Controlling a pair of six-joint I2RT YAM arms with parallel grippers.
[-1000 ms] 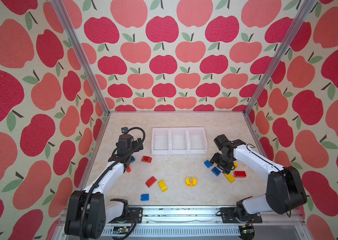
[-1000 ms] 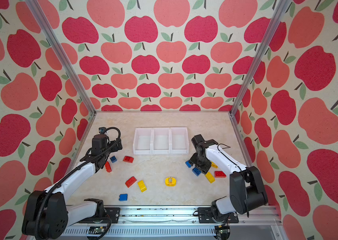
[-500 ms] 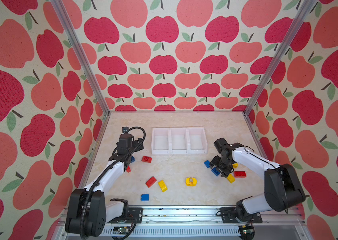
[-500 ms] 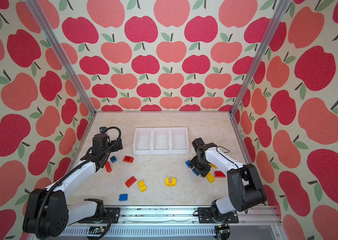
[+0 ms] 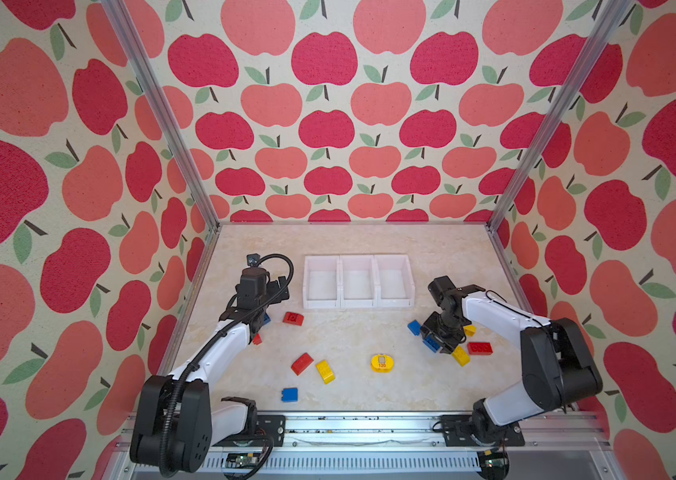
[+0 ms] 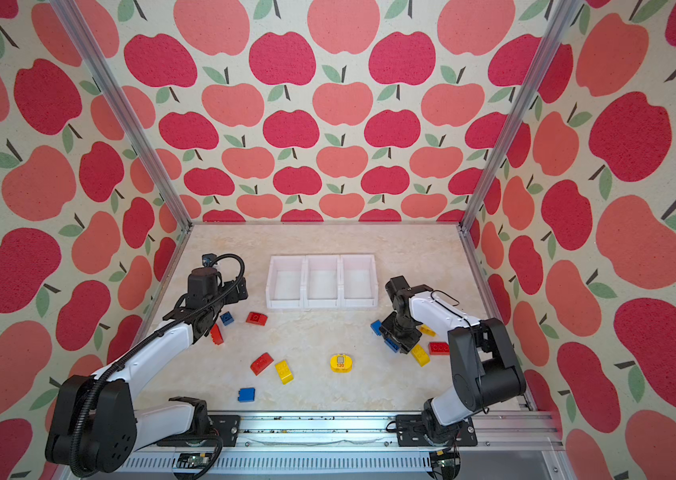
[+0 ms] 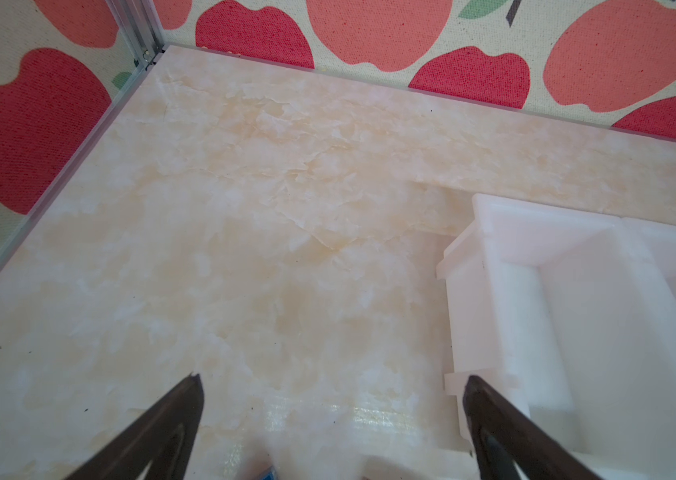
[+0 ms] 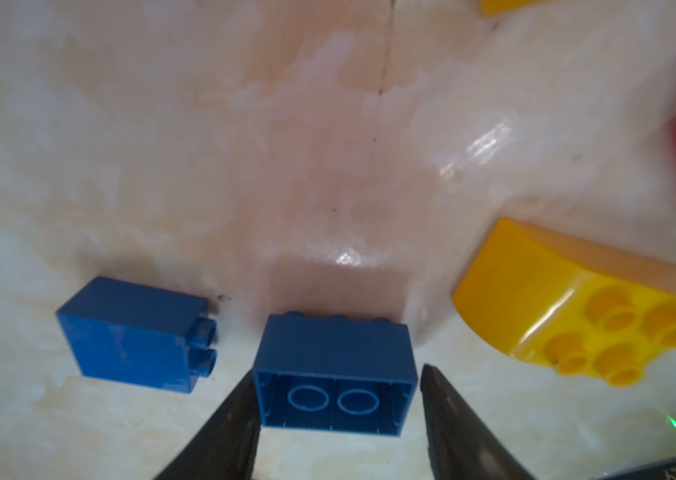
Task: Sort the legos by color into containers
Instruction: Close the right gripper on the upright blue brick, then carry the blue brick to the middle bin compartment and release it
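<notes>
Right gripper [image 8: 338,370] is down low on the table [image 8: 328,166] with its two fingers partly open, one on each side of a blue brick [image 8: 330,347]. It is not squeezing the brick tight, because a thin gap shows by one finger. That brick lies on its side with its hollow bottom facing the hand and its long side running from finger to finger, so I think the fingers only need to shut. Left gripper [image 7: 333,377] is wide open and holds nothing, far off beside the empty containers [image 5: 357,304].
</notes>
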